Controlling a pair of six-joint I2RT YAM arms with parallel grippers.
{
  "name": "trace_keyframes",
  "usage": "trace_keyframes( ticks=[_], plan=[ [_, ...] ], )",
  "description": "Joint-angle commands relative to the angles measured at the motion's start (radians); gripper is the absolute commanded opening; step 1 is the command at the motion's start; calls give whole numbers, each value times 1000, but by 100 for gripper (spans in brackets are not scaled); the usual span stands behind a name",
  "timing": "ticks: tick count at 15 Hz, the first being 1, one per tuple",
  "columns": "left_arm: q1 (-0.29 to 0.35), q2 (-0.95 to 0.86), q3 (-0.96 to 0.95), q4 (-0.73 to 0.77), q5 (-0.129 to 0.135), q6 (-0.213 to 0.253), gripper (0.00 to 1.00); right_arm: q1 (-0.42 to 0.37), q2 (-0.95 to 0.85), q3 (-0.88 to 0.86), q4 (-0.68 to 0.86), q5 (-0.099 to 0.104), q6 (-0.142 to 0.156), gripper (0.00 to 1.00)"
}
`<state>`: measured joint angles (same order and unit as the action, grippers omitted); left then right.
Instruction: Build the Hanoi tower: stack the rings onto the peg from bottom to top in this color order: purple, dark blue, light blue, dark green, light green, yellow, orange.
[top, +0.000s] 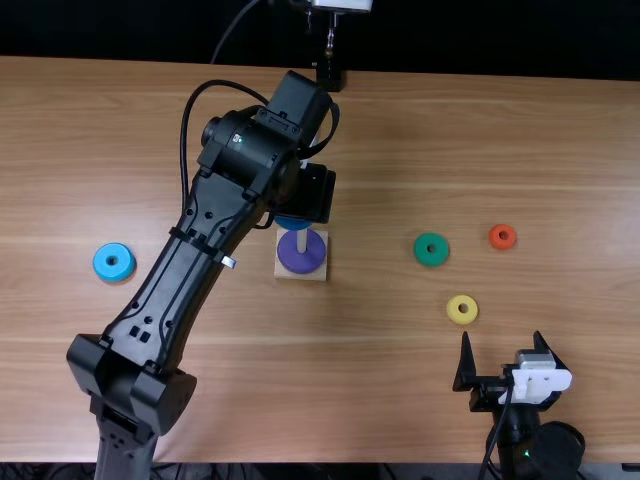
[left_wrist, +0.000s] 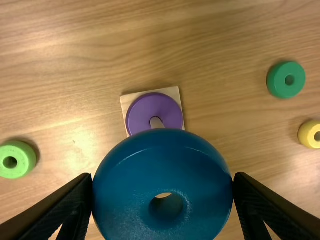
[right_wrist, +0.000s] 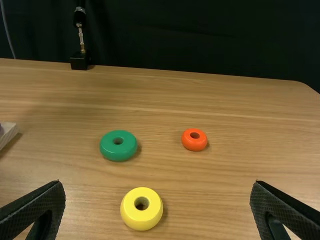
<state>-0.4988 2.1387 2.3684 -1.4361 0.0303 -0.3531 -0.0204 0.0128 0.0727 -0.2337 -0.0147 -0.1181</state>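
In the top view my left gripper (top: 306, 205) hangs just behind the peg base (top: 286, 272), where the purple ring (top: 300, 254) lies around the peg. The left wrist view has the left gripper (left_wrist: 163, 195) shut on the dark blue ring (left_wrist: 162, 165), held above the table, apart from the purple ring (left_wrist: 145, 112). The right gripper (top: 505, 362) stands open at the front right; in its wrist view the right gripper (right_wrist: 157, 205) has nothing between its fingers. Loose rings lie flat: light blue (top: 114, 262), dark green (top: 431, 249), yellow (top: 462, 309), orange (top: 502, 236), light green (left_wrist: 16, 159).
The left arm (top: 185, 260) stretches diagonally over the table between the light blue ring and the peg base. A black stand (top: 329, 74) is at the table's far edge. The yellow ring (right_wrist: 141, 208) lies beyond the right gripper.
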Motion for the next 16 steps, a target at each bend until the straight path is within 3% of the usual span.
trace_keyframes(
  ticks=[1, 16],
  plan=[
    [-15, 24, 37, 4, 3, -13, 0, -6, -13, -56, -67, -6, -2, 100],
    [-37, 50, 45, 9, 1, -26, 0, -6, -13, -56, -69, -6, -2, 100]
  ],
)
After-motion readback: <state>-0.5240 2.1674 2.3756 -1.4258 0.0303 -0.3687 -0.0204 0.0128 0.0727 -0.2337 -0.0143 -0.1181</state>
